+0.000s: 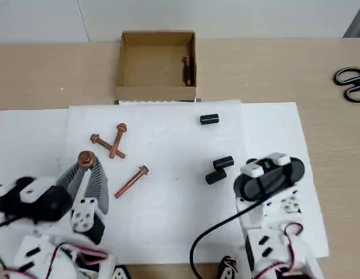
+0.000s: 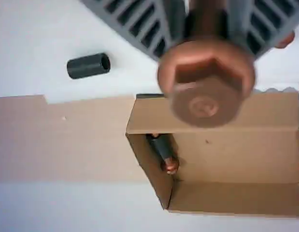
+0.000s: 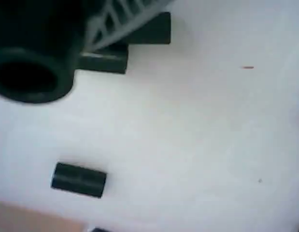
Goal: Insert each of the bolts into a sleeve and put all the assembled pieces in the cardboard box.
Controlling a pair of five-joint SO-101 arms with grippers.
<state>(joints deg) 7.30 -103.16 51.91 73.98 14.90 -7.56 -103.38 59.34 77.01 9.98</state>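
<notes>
High view overhead; close wrist views share one sleeve [image 2: 89,65].

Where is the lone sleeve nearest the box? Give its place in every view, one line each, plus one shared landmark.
High view: the lone sleeve lies on the sheet near its far edge, just right of the box.
Left wrist view: the sleeve lies on the sheet, apart from the box.
Right wrist view: the sleeve lies on the sheet near its edge.
Shared landmark: the sheet's edge beside the sleeve.
</notes>
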